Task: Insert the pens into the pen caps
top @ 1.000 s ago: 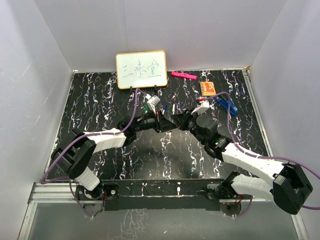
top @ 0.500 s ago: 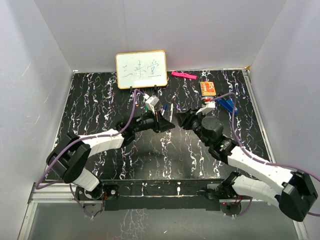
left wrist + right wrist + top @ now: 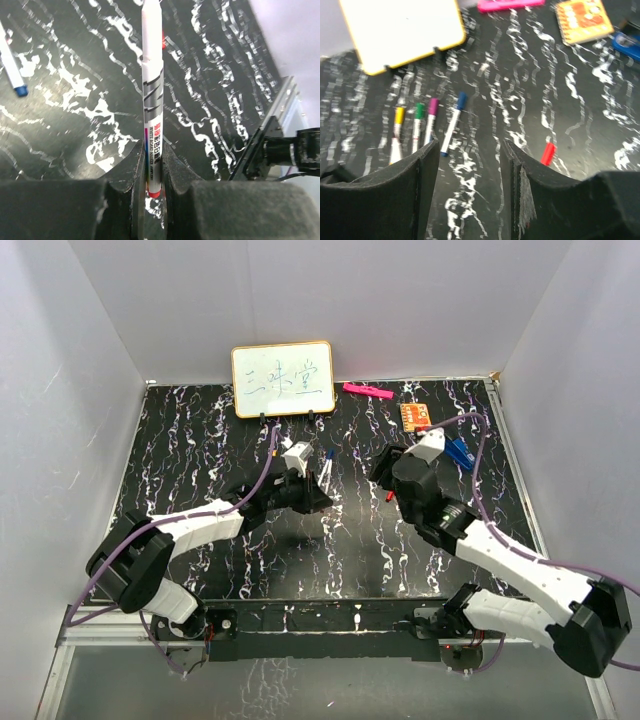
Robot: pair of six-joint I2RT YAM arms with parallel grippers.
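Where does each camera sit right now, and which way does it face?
Top external: above and behind the arms, looking down the table toward the whiteboard; both arms show.
Left wrist: behind the left gripper, facing the table; its fingers clamp a pen.
Right wrist: behind the open right gripper, facing the whiteboard.
Shared: red cap, in top and right wrist.

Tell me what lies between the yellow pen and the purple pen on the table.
The green pen lies between them; the right wrist view shows this.
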